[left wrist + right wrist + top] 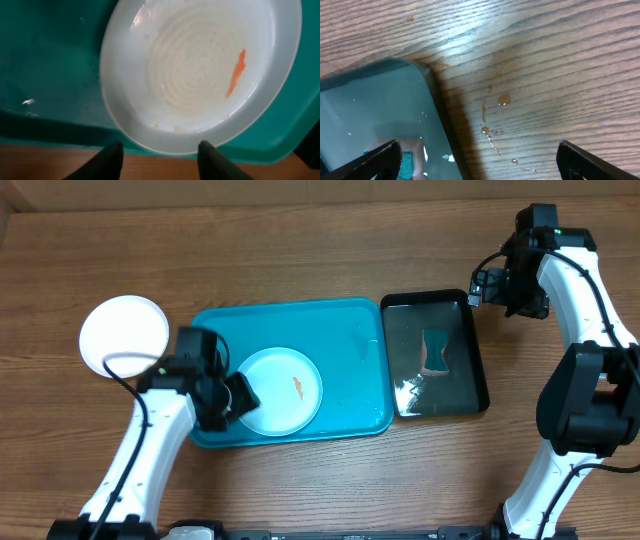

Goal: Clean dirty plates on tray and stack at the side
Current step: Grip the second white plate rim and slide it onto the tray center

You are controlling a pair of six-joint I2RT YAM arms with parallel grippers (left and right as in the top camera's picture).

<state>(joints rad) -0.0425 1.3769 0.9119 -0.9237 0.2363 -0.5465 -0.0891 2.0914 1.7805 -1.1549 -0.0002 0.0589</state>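
I am hovering my left gripper (160,147), open and empty, by the pale round plastic plate (200,75); right gripper (480,165) gaping, empty.

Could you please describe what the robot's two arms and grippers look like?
The left arm and right arm both have smooth white tubular links joined by bulky black joints. Thin black cables loop alongside them. The left gripper and right gripper are black, each with two flat, tapering fingers. No markings are legible.
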